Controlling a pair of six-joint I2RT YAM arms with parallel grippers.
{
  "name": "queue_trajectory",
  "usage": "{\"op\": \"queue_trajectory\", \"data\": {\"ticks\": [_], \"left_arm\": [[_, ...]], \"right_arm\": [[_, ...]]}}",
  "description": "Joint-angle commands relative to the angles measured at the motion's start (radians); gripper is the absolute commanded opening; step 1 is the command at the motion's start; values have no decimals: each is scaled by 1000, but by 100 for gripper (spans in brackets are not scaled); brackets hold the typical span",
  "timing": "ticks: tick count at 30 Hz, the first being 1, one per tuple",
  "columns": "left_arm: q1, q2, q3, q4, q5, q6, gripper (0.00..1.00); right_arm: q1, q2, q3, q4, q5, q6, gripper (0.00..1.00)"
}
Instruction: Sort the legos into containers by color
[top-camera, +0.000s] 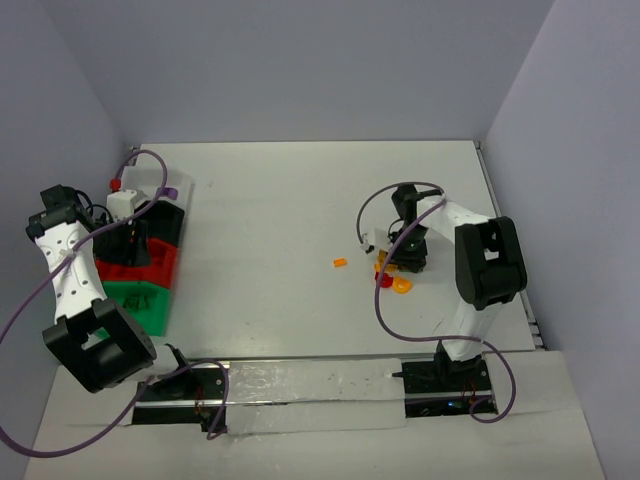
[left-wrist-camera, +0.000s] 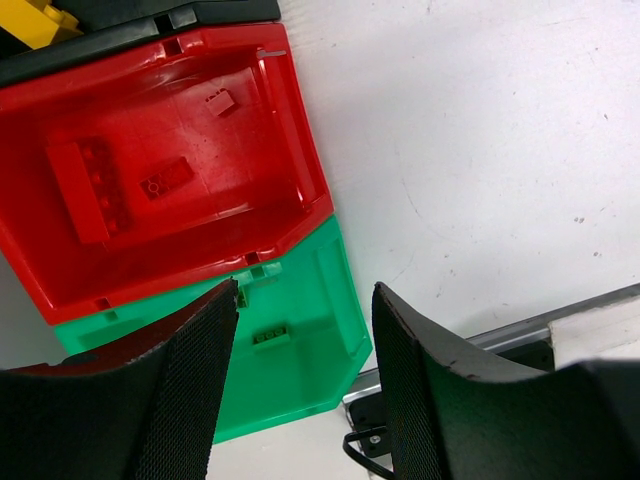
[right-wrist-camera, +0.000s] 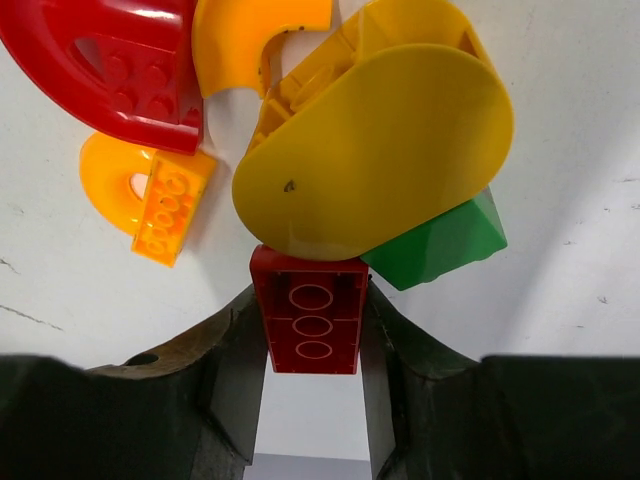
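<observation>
Red in colour, the brick shows three round sockets in a row on its visible face. It lies lengthwise between the right fingers, which pinch its two long sides against the worktop. Just past the fingertips, its far end meets a yellow rounded piece. A green piece lies to the right of that end and an orange arched piece to the left. The left fingers are spread and empty, hanging over the green bin and the red bin.
</observation>
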Motion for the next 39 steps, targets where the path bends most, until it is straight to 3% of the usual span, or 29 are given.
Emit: {"op": "queue_trajectory", "data": {"ticks": [1,3,5,8,11,14,17,23,28,31,39], "left_arm": [[-7,-7,21,12,55,0,62],[-7,-11,27,13,75,8,62],[-7,-22,42,18,121,14,62],[-7,-46,75,36,222,2,63],[-21,-58,149,48,420,-44,70],[-81,-57,187,66,616,-106,74],[-215,-88,135,255,732,-296,74],[-532,-170,-56,795,737,-800,76],[-681,-158,-112,929,709,-943,77],[-726,-139,-131,998,706,-1003,79],[-784,-79,-94,1101,716,-1104,79]], "right_arm": [[-3,-44,9,-11,10,20,25],[-9,-95,18,-41,11,17,17],[-21,-154,51,-96,-1,20,1],[-29,-204,177,-199,-111,68,0],[-8,-181,413,-295,-393,222,0],[58,-122,568,-284,-648,426,0],[144,-99,597,-104,-868,659,0],[250,-152,475,413,-1065,1175,0],[266,-177,404,686,-1137,1473,0],[278,-188,375,772,-1154,1543,0],[323,-192,355,734,-1162,1518,0]]}}
